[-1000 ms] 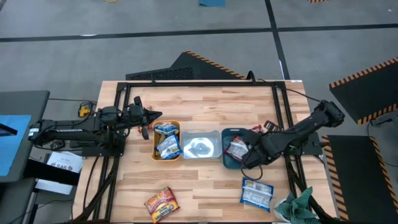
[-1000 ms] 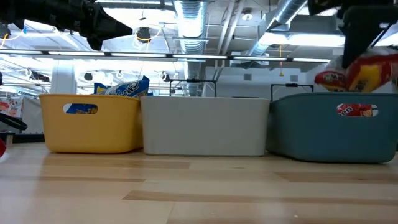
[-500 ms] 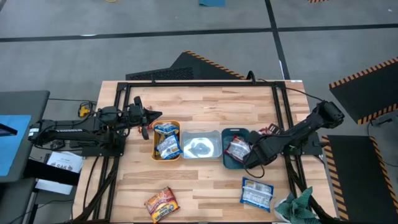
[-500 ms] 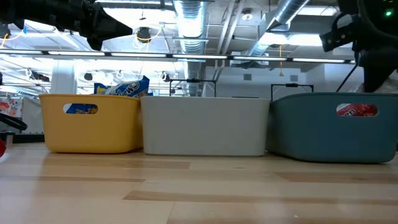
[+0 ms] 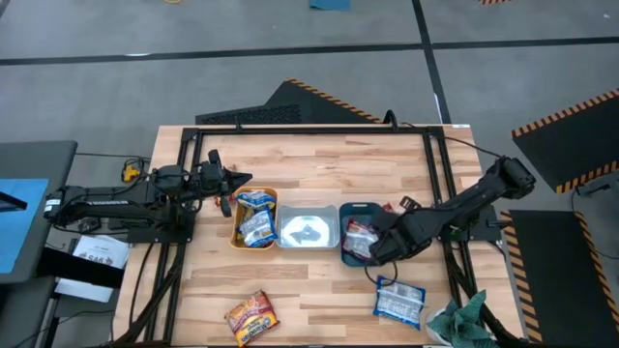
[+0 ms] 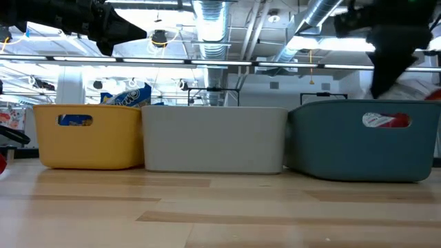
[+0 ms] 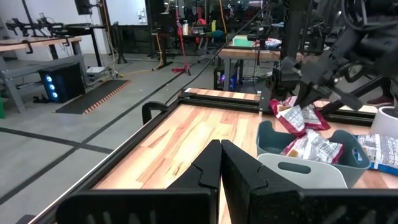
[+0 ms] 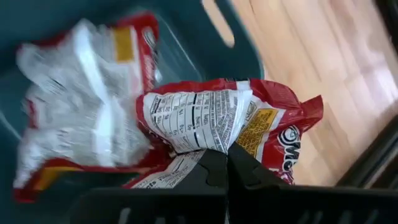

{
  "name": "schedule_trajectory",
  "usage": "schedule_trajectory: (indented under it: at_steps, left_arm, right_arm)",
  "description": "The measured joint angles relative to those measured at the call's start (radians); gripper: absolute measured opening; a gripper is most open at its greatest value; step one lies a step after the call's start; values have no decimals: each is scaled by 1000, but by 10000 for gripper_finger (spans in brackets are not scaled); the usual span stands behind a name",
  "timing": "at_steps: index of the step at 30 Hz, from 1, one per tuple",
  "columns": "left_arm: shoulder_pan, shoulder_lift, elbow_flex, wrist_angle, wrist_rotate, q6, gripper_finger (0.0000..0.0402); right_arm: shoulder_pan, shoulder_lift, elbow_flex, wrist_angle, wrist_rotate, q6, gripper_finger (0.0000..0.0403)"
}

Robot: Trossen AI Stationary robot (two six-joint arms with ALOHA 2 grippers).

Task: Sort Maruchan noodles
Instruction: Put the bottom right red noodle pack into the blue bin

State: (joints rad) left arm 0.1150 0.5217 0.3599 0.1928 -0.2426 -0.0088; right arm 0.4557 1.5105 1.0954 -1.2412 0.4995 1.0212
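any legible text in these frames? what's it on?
"M": start of a brand mark on the white-and-red packet at the right gripper, the rest cut off.
Nutrition panel on that packet: too small to read.
Blue-and-yellow packets in the orange tray: print blurred.

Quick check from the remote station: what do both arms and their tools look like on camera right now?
Both arms are dark, near-black, jointed links. The left tool ends in two flat, matte black fingers with angular tips; a small orange-yellow part sits near that arm's base. The right tool has the same black wedge fingers. Thin black cables trail off the table's right edge.
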Motion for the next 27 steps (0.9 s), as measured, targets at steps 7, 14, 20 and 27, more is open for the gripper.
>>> schedule_trajectory:
  at_steps: [7, 14, 20, 27]
  left_arm:
    - [0, 0, 0, 0, 0, 1, 0]
    - [0, 0, 0, 0, 0, -1, 0]
    - [0, 0, 0, 0, 0, 4, 0]
    - [0, 0, 0, 0, 0, 4, 0]
  right_arm:
    - [-8, 0, 51, 114, 25, -83, 6]
    - [-61, 0, 42, 308, 25, -297, 8]
    - [-142, 1, 42, 290, -13, -503, 9]
    - [-178, 14, 42, 303, -93, -776, 10]
